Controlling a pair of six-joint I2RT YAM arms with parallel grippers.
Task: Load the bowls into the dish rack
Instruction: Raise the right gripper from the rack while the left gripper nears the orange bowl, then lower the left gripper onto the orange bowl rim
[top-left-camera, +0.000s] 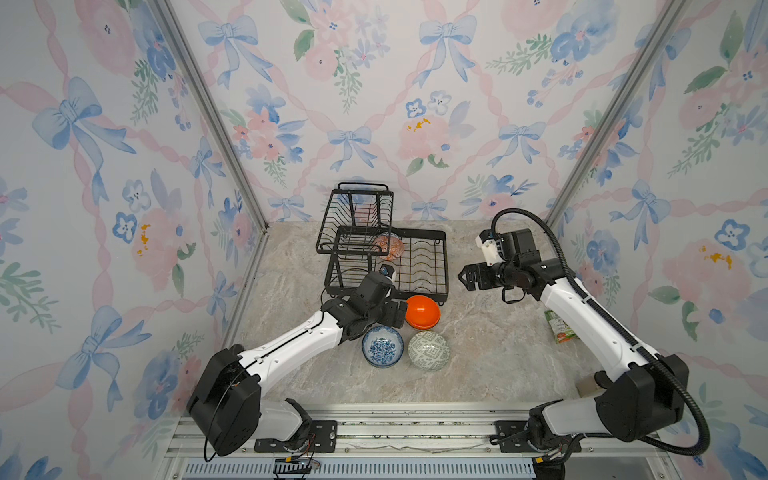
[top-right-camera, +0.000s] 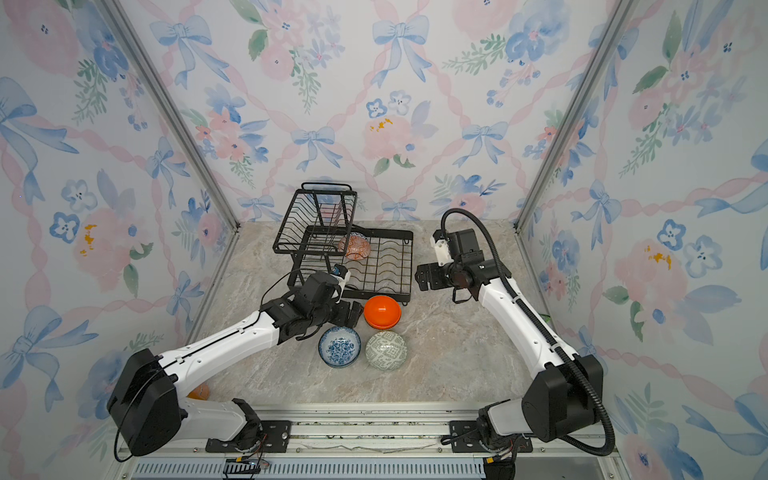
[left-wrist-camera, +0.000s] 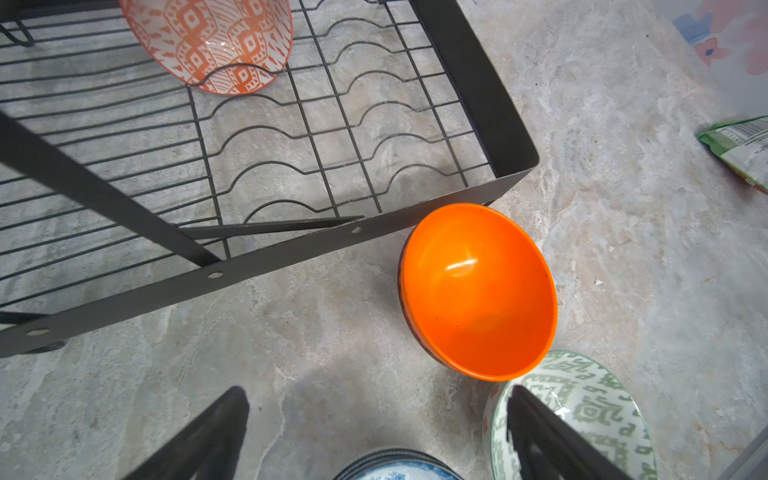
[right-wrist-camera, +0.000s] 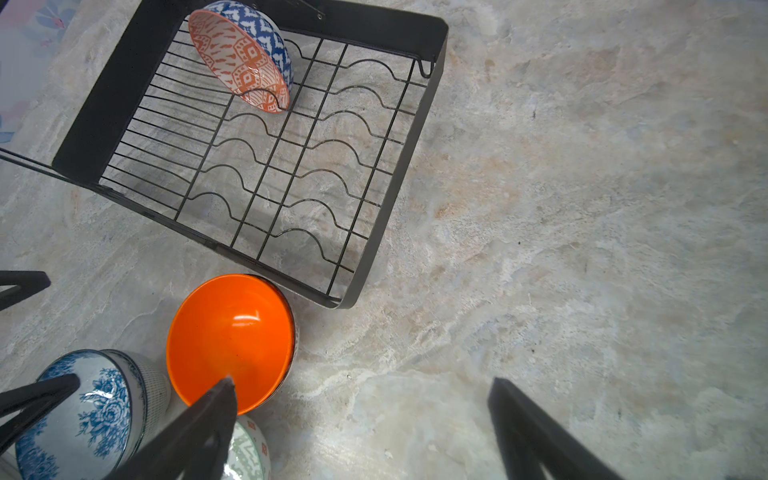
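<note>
Orange bowl — glossy, plain, beside dish rack

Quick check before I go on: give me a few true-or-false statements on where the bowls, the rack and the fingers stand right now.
1. One patterned bowl stands on edge in the lower tray of the rack. True.
2. The orange bowl is already in the rack. False: it sits on the table, just outside the tray's front corner.
3. The left gripper and the right gripper have open fingers and hold nothing. True.
4. In both top views the blue floral bowl sits to the right of the grey-green bowl. False: it sits to its left, and both are on the table in front of the orange bowl.
</note>
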